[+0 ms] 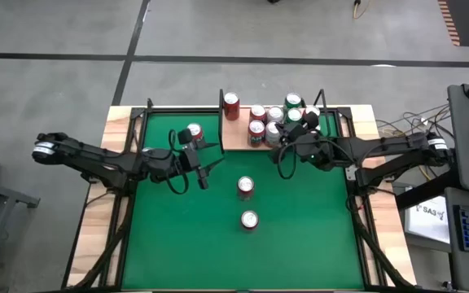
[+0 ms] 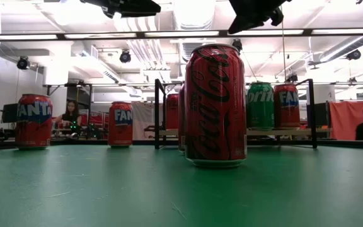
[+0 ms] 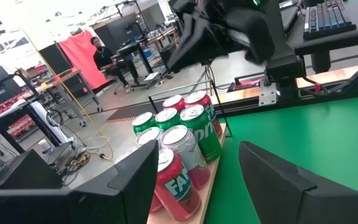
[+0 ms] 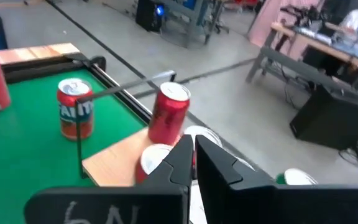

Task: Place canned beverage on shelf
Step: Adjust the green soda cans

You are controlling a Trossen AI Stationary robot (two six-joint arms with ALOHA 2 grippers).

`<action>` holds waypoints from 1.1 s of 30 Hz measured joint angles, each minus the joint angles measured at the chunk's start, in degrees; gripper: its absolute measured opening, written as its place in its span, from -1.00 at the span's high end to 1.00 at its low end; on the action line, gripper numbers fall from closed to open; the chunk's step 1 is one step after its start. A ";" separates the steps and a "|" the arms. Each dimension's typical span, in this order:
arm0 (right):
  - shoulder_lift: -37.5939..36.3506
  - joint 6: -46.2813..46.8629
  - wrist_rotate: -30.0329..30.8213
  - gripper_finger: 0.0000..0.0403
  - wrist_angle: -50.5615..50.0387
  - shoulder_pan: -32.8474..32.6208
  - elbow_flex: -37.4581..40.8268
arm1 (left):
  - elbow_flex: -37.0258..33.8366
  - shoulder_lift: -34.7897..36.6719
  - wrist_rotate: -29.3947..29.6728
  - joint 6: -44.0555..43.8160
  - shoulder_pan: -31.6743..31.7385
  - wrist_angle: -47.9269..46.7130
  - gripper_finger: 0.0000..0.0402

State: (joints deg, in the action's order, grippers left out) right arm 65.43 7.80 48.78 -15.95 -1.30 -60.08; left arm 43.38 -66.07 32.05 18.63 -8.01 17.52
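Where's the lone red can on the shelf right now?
In the high view the lone red can stands at the left end of the shelf, by the black upright, apart from the can cluster further right.

The shelf [image 1: 238, 133], a flat light tan wooden board with thin black metal uprights at its ends, is lying along the 12 o'clock edge of the green counter [image 1: 218, 236]. A lone red can [image 1: 231, 106] is standing upright at the shelf's 9 o'clock end. A cluster of red, green and silver-topped cans [image 1: 273, 120] is crowding its 3 o'clock half, all upright and touching one another. Off the shelf, an orange Fanta can [image 1: 194, 133] is standing on the counter just beside the board's 9 o'clock end. Two more red cans are standing upright at the counter's middle, one [image 1: 246, 188] toward 12 o'clock of the other [image 1: 249, 220].
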 joint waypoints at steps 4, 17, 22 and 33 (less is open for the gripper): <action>0.19 10.82 -1.31 0.96 -16.13 2.78 -6.86 | 0.00 -0.90 0.00 -0.02 0.00 -0.02 -0.03; 2.58 26.09 -16.31 0.96 -32.41 18.79 -10.96 | 0.00 -2.53 0.02 0.38 -0.04 1.44 -0.03; 5.20 25.83 -17.82 0.96 -32.67 22.45 -10.06 | 0.00 -2.53 0.02 0.38 -0.04 1.42 -0.03; 9.43 25.70 -17.81 0.96 -33.39 23.33 -10.03 | 0.00 -2.53 0.04 0.38 -0.02 1.32 -0.03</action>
State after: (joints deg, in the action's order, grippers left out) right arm 74.86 33.50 30.97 -49.34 22.04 -70.11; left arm 43.38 -68.60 32.10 19.00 -8.03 18.84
